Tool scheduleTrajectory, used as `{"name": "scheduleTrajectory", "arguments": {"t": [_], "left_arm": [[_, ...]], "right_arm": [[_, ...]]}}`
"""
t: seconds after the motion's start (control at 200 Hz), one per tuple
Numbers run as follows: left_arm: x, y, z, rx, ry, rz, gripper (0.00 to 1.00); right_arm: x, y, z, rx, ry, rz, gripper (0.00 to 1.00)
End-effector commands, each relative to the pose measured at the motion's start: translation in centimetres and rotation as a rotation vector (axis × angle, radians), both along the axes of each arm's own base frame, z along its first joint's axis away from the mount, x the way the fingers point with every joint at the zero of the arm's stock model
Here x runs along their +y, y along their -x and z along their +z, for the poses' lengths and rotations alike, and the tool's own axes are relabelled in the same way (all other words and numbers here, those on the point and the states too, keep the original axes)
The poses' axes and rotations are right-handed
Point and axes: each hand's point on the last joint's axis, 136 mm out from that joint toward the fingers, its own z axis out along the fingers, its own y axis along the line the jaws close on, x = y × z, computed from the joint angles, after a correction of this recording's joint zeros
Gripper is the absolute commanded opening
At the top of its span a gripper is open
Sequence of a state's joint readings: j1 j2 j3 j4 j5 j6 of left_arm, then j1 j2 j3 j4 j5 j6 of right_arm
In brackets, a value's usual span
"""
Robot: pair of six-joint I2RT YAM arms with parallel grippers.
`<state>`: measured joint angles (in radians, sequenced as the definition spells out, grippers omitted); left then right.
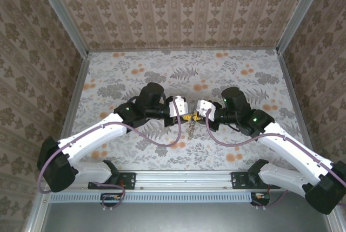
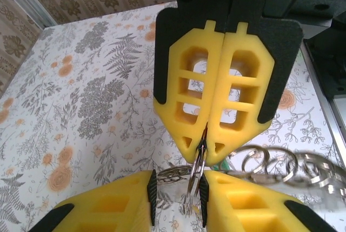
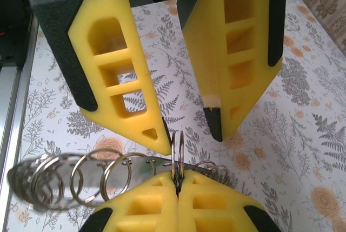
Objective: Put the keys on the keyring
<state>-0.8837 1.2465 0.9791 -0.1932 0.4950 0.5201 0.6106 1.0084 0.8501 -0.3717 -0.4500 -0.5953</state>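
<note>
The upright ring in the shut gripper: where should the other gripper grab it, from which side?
Probably the free arc of the ring, sticking out beyond the right gripper, shut on its other end. The open left gripper should come from opposite, a jaw on each flat face: the ring stands edge-on, and the chain of rings trails off sideways.

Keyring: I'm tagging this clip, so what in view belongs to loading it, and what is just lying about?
Job: keyring, pinched in the shut right gripper; its chain of silver rings; open left gripper.
Lying about: floral table cover; patterned walls; purple cables.
</note>
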Motion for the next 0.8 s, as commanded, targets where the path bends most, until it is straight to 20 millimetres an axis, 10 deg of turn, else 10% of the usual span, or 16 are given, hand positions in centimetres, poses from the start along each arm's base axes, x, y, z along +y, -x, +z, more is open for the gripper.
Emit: {"name": "scheduleTrajectory", "arguments": {"t": [0.0,0.405,0.545,0.795], "left_arm": [[-0.5,0.5,1.0,-0.024,-0.003,-0.04,0.28],[-1.6,2.1,0.6,0.008,-0.042,-0.147,0.03],[-1.6,2.3,0.0,0.046,-0.084,-0.161,0.19],[-1.8,2.1,0.0,0.036,-0.108,-0.15,0.15]], "right_arm": [[0.5,0.3,2.0,-0.042,-0.031,0.03,0.0],[0.9,0.2,2.5,-0.061,-0.047,0.04,0.0],[0.6,0.7,2.6,-0.067,-0.05,0.046,0.0],[0.1,1.5,2.6,-0.062,-0.049,0.047,0.0]]}}
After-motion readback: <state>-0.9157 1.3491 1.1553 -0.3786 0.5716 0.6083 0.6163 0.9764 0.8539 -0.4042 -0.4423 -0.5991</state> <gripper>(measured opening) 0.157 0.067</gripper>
